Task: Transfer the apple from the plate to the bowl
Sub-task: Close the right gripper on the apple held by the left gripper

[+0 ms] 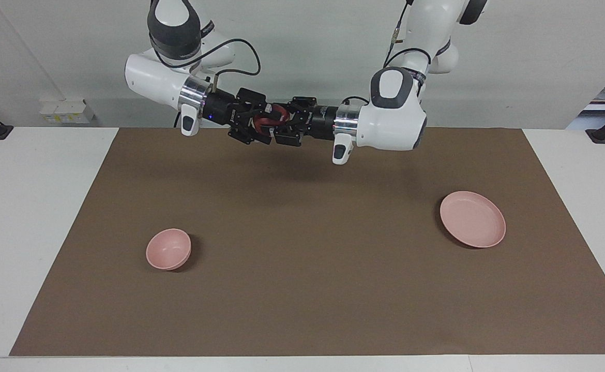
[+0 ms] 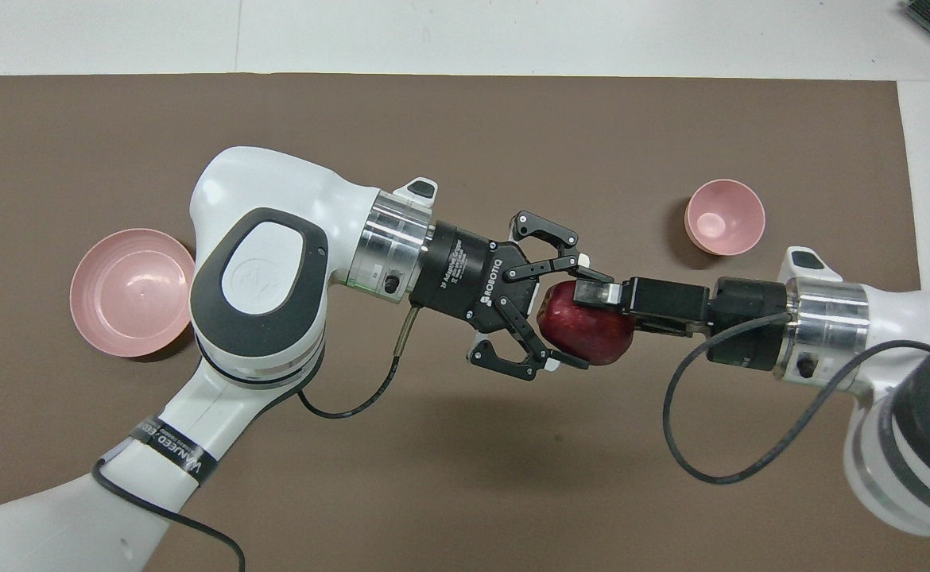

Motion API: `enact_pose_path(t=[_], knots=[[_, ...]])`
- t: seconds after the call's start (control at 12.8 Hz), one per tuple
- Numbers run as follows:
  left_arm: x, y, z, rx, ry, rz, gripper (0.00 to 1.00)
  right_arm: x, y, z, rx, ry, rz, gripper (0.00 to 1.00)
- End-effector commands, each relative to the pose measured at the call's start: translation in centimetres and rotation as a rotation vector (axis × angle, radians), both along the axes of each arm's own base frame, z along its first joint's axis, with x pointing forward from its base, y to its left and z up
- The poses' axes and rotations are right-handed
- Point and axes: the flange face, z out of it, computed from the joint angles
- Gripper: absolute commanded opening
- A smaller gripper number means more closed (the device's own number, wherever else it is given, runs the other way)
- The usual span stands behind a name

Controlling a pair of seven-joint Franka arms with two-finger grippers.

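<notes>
Apple (image 2: 584,330), dark red, hangs in the air between the two pincers, high above the middle of the brown mat (image 1: 302,289), over the strip of it nearest the robots. It sits on neither dish.

The right pincer (image 2: 602,306) comes in level from the right arm's end of the counter (image 1: 28,206). In the overhead view one of its fingers (image 2: 592,292) lies across the top of the fruit, but this pincer is open, not pinching the apple. The left pincer (image 2: 564,314) points straight at it from the other arm. Its fingers are spread, one to each side of the apple; whether the tips just touch the skin cannot be told. In the facing view the two pincers meet nose to nose, and only a sliver of red shows between them.

The plate (image 1: 472,219) lies bare on the mat toward the left arm's end of the counter. The bowl (image 1: 168,249) stands toward the right arm's end, well apart from the plate and a little farther from the robots than it. Both dishes are pale pink, and nothing lies in either.
</notes>
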Motion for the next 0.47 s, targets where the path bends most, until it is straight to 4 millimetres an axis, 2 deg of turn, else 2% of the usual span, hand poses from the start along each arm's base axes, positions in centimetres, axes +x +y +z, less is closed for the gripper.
enact_pose_path(t=[0.0, 0.39], knots=[[-1.82, -0.63, 0.95, -0.024, -0.009, 0.004, 0.00, -0.72, 0.81, -0.43, 0.027, 0.046, -0.010, 1.00], [-1.84, -0.60, 0.95, -0.028, -0.014, -0.001, 0.00, -1.19, 1.38, -0.01, 0.031, 0.083, -0.005, 1.00]])
